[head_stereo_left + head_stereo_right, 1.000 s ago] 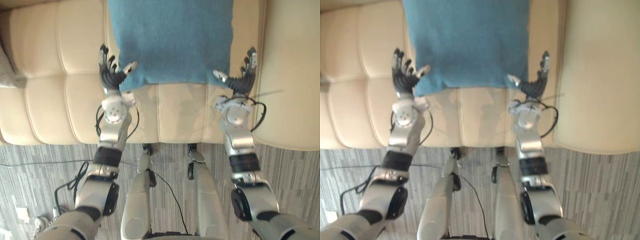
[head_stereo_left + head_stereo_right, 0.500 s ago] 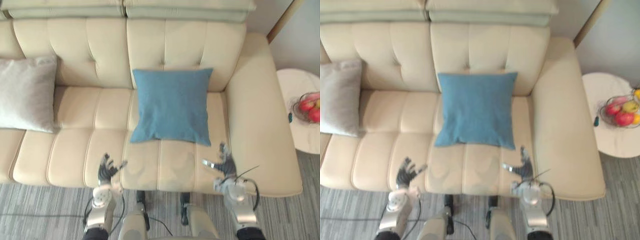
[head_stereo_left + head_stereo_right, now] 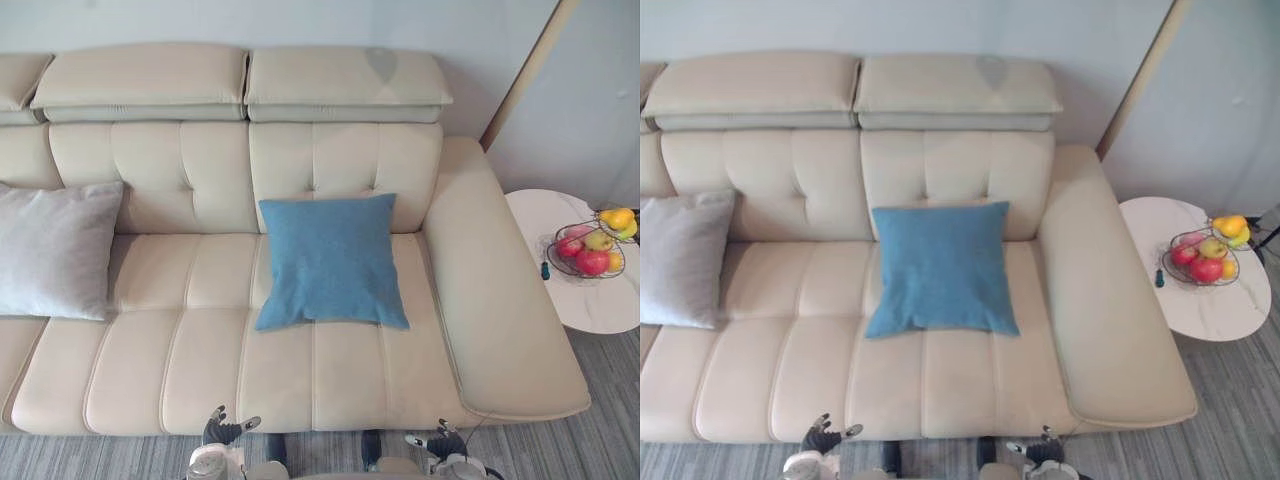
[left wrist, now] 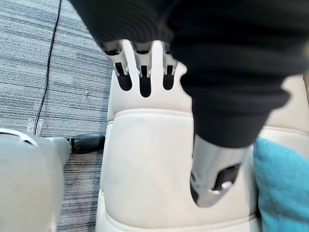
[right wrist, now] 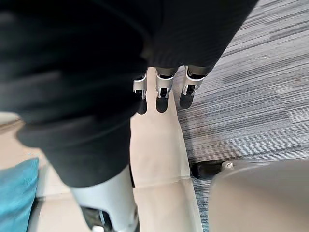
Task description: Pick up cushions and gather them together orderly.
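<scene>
Sofa (image 3: 200, 370) holds blue cushion (image 3: 333, 262) and grey cushion (image 3: 55, 250); left hand (image 3: 222, 432), right hand (image 3: 441, 443) spread empty.

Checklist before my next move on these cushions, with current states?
1. Hands free: left hand, right hand open, empty: ok.
2. Square blue fabric cushion within grasp: hands at cream leather sofa's front edge, apart from it: not ok.
3. Cushions gathered: light grey fabric cushion at sofa's left end, apart from blue one: not ok.
4. Seat between them unobstructed: ok.
5. Wire fruit basket on white side table, beyond armrest: ok.
</scene>
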### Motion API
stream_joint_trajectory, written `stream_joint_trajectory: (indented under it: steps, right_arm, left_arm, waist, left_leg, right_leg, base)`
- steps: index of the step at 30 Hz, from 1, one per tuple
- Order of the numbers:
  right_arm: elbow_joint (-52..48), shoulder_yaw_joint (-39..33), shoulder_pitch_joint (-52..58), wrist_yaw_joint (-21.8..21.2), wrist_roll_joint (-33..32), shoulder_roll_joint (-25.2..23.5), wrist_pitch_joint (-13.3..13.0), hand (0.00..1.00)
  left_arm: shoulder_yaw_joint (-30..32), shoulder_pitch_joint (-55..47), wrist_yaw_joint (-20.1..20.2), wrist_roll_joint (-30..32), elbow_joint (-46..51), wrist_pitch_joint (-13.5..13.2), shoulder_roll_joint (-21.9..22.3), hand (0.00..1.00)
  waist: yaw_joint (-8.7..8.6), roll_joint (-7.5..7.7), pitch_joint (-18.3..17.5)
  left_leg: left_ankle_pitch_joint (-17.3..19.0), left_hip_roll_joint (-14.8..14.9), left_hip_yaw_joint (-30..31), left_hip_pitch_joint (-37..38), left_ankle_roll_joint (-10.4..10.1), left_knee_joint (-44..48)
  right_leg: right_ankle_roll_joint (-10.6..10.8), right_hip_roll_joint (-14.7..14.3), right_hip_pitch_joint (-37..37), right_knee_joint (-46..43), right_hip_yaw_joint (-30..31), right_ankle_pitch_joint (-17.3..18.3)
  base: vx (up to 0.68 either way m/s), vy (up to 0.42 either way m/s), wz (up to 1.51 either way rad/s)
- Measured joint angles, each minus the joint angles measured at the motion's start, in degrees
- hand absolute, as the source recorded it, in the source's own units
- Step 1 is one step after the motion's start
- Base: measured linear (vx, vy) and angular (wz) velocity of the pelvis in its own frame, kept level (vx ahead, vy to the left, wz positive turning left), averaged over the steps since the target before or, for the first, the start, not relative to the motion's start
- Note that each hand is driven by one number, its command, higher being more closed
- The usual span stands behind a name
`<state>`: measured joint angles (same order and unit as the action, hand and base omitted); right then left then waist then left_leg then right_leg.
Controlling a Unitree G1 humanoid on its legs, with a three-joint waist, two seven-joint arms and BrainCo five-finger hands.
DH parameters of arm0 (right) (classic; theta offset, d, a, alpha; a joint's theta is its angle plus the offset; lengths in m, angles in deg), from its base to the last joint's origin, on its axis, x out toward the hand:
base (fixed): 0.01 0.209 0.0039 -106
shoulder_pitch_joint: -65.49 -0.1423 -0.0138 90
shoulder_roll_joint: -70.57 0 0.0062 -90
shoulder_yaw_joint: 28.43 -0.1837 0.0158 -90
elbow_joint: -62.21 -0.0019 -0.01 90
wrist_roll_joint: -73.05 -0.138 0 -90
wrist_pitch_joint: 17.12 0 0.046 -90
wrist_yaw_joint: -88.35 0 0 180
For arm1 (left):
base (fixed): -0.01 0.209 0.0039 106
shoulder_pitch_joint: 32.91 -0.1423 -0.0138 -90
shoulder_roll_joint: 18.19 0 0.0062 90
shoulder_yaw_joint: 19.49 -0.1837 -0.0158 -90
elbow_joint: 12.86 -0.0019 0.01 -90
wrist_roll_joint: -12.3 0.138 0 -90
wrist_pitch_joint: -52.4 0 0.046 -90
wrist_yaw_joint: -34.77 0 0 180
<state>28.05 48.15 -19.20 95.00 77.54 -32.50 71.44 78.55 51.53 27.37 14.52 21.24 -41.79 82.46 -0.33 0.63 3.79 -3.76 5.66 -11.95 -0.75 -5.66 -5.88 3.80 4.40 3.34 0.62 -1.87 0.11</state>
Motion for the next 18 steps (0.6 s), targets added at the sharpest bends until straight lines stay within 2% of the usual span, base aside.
stream_joint_trajectory:
  steps: [1,18]
  right_arm:
    - [3.8,-4.3,-1.9,0.2,0.0,1.7,1.0,0.0]
    - [3.9,-4.3,-1.9,0.7,-0.7,1.0,2.0,0.0]
  left_arm:
    - [-0.1,-0.9,0.0,1.2,-2.2,0.7,-0.4,0.0]
    - [-0.7,-0.3,0.0,1.0,-3.3,1.3,-0.5,0.0]
  waist:
    - [-0.31,-0.19,-1.8]
    - [-0.34,0.18,-1.1]
  left_leg:
    - [2.1,-0.9,-0.1,3.1,-0.2,0.0]
    - [3.2,-0.8,-1.3,2.9,-0.4,0.3]
  right_leg:
    - [0.4,0.7,-3.5,1.6,0.7,0.4]
    - [0.7,0.7,-3.2,2.6,0.7,0.3]
  base:
    - [0.0,0.0,0.0]
    - [0.0,0.0,-0.03]
